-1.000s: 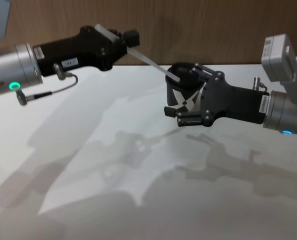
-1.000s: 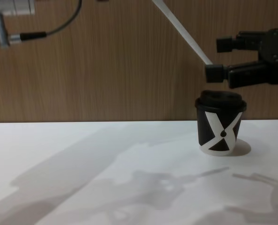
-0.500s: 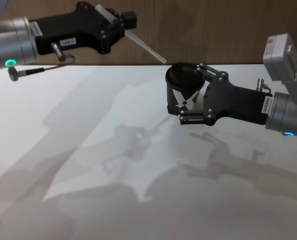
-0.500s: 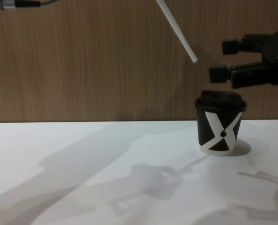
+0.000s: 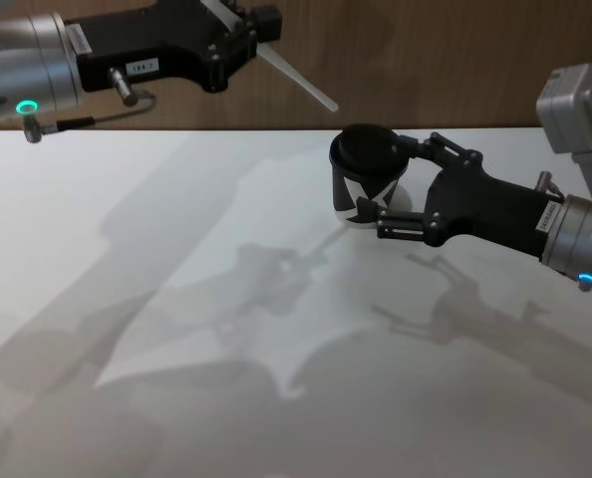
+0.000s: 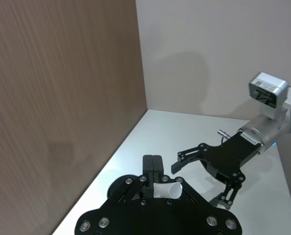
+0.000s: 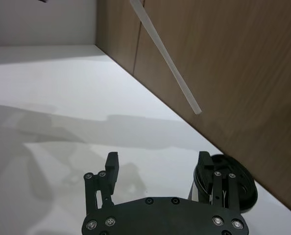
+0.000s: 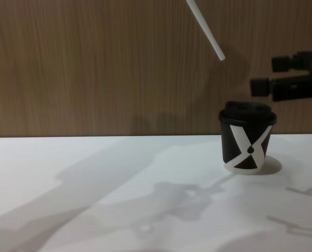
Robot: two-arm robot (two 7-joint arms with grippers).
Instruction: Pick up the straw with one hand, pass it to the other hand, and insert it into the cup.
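Observation:
The white straw (image 5: 298, 77) slants down from my left gripper (image 5: 248, 22), which is shut on its upper part high at the back left. The straw's free lower end (image 8: 219, 54) hangs in the air above and just left of the cup (image 8: 247, 139). That black cup (image 5: 364, 177), marked with a white X and capped by a domed lid, stands upright on the table. My right gripper (image 5: 390, 185) is open beside the cup, its fingers higher than the lid and holding nothing. In the right wrist view the straw (image 7: 167, 61) crosses above the open right gripper (image 7: 157, 157) and the cup (image 7: 231, 188).
The white table (image 5: 176, 299) carries shadows of both arms. A brown wood-grain wall (image 8: 93, 63) stands right behind the cup. The left arm's silver wrist with a green light ring (image 5: 25, 106) and its cable hang over the table's back left.
The left gripper has lifted the straw up and back to the left, so its tip has left the right gripper's fingers. The right gripper has drawn back to the right.

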